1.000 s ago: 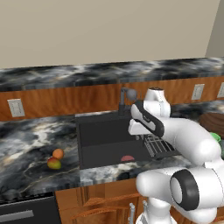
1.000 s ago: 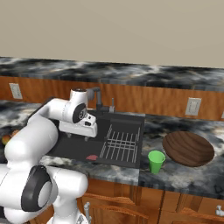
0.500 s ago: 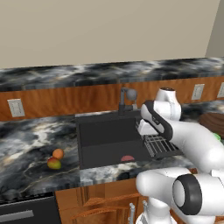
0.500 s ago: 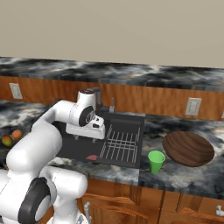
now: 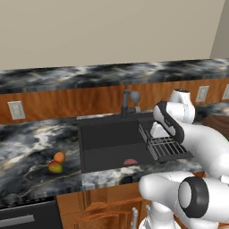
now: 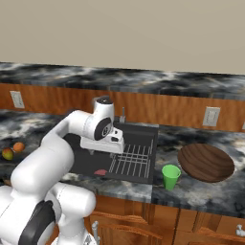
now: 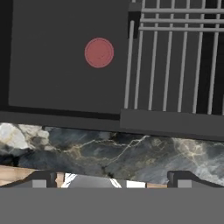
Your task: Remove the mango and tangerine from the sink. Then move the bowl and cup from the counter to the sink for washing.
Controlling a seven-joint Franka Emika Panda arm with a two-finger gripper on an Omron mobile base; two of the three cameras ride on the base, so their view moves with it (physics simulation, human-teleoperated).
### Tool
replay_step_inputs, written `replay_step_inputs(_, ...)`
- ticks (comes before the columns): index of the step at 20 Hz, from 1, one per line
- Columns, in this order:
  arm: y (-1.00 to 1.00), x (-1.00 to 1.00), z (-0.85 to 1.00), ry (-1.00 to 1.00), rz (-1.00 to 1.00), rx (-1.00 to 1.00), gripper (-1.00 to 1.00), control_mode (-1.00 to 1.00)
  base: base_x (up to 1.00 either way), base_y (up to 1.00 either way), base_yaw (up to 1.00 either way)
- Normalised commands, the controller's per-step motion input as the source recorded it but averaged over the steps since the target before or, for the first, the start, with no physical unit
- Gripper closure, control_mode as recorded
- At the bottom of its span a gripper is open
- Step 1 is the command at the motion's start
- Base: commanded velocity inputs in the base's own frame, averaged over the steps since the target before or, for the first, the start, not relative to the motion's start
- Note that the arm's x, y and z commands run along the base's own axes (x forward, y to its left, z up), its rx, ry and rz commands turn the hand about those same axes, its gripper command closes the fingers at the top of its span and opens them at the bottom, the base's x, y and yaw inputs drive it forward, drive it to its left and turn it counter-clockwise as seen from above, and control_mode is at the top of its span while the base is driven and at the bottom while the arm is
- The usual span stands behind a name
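Observation:
The mango (image 5: 55, 167) and the tangerine (image 5: 59, 157) lie side by side on the marble counter left of the sink (image 5: 105, 136); the right base view has the mango (image 6: 7, 153) and tangerine (image 6: 18, 147) at its left edge. My gripper (image 6: 103, 151) hangs open and empty over the sink's right half, by the wire rack (image 6: 134, 158). On the counter to the right of the sink (image 6: 86, 162) stands the green cup (image 6: 170, 176), with the wooden bowl (image 6: 206, 161) behind it. In the hand view the gripper (image 7: 112, 179) looks down on the basin floor and rack (image 7: 175, 57).
A dark faucet (image 5: 129, 101) stands behind the basin. A red drain disc (image 7: 99, 52) marks the basin floor. The marble front rim (image 7: 109, 148) of the counter lies just under the fingertips. Outlets sit in the wooden backsplash.
The arm has swung to the right across the sink, from over the open basin toward the wire rack. The jaws stayed open. Fruit, cup and bowl have not moved.

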Motion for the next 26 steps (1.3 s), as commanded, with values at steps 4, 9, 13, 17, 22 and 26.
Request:
replay_step_inputs(4, -0.34, -0.09, 0.06, -0.02, 0.05, 0.0, -1.0, -1.0, 0.0, 0.0, 0.0)
replay_step_inputs(9, -0.36, -0.07, 0.01, -0.01, 0.03, 0.0, -1.0, -1.0, 0.0, 0.0, 0.0)
replay_step_inputs(13, -0.36, -0.1, 0.0, -0.01, 0.04, 0.0, -1.0, -1.0, 0.0, 0.0, 0.0)
replay_step_inputs(17, -0.28, -0.11, 0.01, -0.01, 0.08, -0.01, -1.0, -1.0, 0.0, 0.0, 0.0)
replay_step_inputs(22, -0.04, -0.07, 0.08, -0.02, 0.04, -0.19, -1.0, -1.0, 0.0, 0.0, 0.0)
replay_step_inputs(26, -0.14, -0.06, 0.08, -0.04, 0.01, -0.06, -1.0, -1.0, 0.0, 0.0, 0.0)
